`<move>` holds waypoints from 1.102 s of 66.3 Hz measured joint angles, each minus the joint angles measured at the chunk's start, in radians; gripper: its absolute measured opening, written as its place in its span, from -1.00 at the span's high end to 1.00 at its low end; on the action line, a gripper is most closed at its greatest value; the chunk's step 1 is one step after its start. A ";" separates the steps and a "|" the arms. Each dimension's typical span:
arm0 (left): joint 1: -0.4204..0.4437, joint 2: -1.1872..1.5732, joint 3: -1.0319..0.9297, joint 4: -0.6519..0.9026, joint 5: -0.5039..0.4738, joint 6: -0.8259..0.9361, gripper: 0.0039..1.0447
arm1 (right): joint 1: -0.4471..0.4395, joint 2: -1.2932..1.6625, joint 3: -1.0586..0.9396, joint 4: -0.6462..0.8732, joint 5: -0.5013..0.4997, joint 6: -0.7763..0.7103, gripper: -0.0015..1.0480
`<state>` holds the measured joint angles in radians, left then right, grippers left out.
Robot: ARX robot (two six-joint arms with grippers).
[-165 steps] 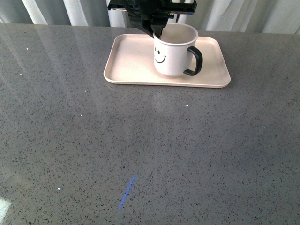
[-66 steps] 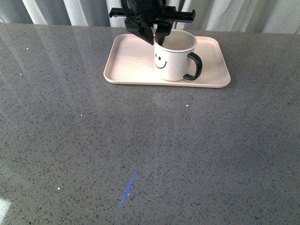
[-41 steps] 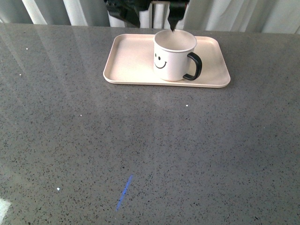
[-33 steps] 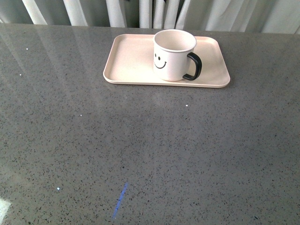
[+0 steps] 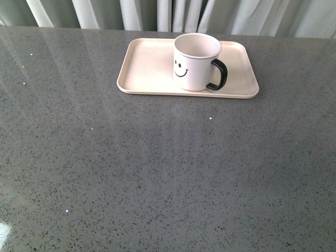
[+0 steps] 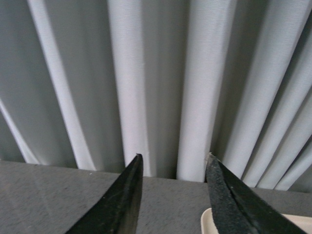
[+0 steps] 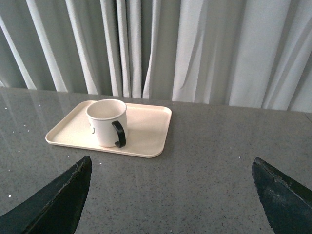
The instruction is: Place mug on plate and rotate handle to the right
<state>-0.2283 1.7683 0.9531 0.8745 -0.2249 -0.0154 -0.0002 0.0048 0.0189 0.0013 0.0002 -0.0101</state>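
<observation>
My left tool has let go of the mug and pulled back off the plate. It is spread and empty, like my right tool. The mug stands just right of the plate's centre, handle pointing right, so I judge the task done.

a grey speckled table carries the pale pink plate near its far edge.
</observation>
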 joint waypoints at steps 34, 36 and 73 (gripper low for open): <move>0.138 -0.476 -0.686 0.145 0.140 0.005 0.98 | 0.000 0.000 0.000 0.000 0.000 0.000 -0.82; 0.140 -0.491 -0.697 0.142 0.144 0.005 0.98 | 0.000 0.000 0.000 0.000 0.000 0.000 -0.82; 0.226 -0.873 -0.910 -0.034 0.225 0.007 0.98 | 0.000 0.000 0.000 0.000 0.000 0.000 -0.82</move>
<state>-0.0025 0.8955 0.0433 0.8406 0.0006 -0.0086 -0.0002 0.0048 0.0189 0.0013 0.0002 -0.0101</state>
